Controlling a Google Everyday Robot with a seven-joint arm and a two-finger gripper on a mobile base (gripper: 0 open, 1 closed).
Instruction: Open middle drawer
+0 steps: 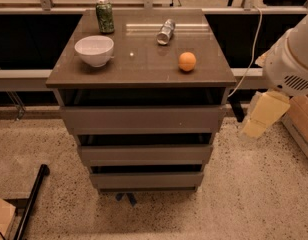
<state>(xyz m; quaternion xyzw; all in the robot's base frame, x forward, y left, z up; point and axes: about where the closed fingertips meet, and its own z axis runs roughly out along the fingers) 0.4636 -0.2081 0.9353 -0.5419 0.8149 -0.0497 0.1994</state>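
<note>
Middle drawer [145, 154] looks shut; gripper [261, 115] hangs right of the desk [144, 64], apart from it; whether it is open or closed cannot be told.

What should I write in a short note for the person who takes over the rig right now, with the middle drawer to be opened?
Gripper: to the right of the cabinet, apart from it, touching nothing.
Middle drawer: second of the three fronts, looks shut, nothing on it.
Done: no contact with the drawer yet.
Left: bring the gripper to the drawer's front, probably catch its upper edge, and pull it out.
</note>
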